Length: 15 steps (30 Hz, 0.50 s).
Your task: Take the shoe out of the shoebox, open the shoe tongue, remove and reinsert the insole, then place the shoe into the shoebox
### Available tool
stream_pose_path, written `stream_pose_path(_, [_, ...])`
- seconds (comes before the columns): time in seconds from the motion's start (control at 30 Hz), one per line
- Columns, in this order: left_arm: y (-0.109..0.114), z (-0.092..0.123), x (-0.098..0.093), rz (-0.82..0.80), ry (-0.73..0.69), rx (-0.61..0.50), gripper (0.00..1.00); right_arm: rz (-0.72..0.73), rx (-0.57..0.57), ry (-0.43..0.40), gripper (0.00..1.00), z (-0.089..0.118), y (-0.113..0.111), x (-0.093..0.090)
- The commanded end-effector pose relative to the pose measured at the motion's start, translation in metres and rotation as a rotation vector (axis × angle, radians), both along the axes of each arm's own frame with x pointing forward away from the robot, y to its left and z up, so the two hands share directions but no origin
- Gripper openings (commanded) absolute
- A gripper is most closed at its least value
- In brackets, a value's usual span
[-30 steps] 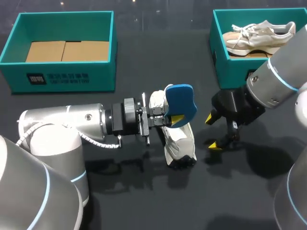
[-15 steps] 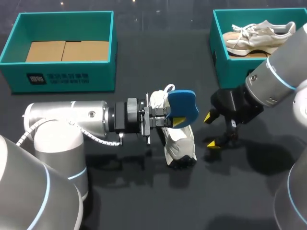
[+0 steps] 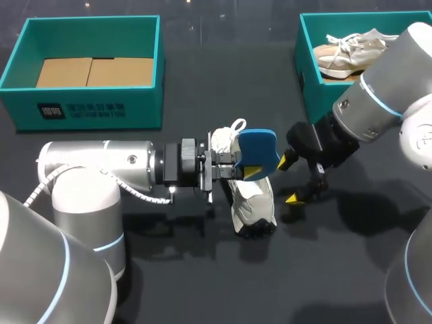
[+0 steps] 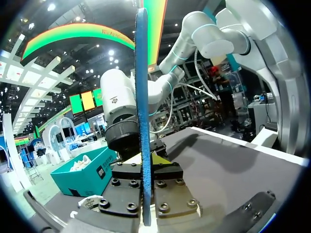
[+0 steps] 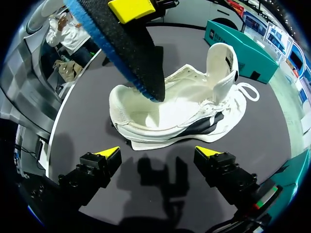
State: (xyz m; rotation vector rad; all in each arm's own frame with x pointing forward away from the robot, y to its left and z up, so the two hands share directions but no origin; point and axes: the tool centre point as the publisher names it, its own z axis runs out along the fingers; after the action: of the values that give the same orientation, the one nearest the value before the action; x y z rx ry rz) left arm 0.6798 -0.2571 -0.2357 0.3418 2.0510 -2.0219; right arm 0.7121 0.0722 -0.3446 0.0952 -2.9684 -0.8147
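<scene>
White lace-up sneaker (image 3: 251, 202) sits out of its box on the black table (image 3: 169, 283), mid-table, between the two arms. Left gripper (image 3: 246, 169) is clamped on the blue foam insole (image 3: 260, 150), yellow tips pinching both flat faces. In the left wrist view, the left gripper (image 4: 144, 162) has the blue foam insole (image 4: 141, 97) edge-on, running straight out from between the fingers. The hold looks firm, with no sag. The insole is held over the sneaker, near the heel opening, black underside toward the right arm. In the right wrist view, the lower end of the blue foam insole (image 5: 121, 43) sits right at the mouth of the white lace-up sneaker (image 5: 180, 111). Can't tell if it touches the inside. The tongue stands pulled up and the opening is wide, which is likely why the insole is angled this way: lined up to slide in.

Right gripper (image 3: 289, 179) is spread apart, holding nothing, just beside the sneaker on its right. In its own view, the right gripper (image 5: 159, 155) faces the sole side with the shoe ahead of both fingers. That probably puts it there to brace the shoe while the insole goes in.

Judgement: the step is the insole, either just out or about to go back.

Behind on the right is a teal shoebox (image 3: 307, 81) with a beige sneaker (image 3: 351, 54) inside. Well apart on the left is a second teal box (image 3: 88, 108), with only a brown cardboard liner showing.
</scene>
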Motion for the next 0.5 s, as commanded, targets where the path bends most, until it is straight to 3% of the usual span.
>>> stream_pose_path(0.03, [-0.003, -0.003, 0.001, -0.01, -0.002, 0.003, 0.0, 0.025, 0.008, 0.009, 1.0, -0.005, 0.004, 0.003])
stream_pose_path(0.5, [-0.008, -0.017, -0.002, -0.026, -0.084, 0.038, 0.0, 0.025, 0.008, 0.009, 1.0, -0.005, 0.004, 0.003])
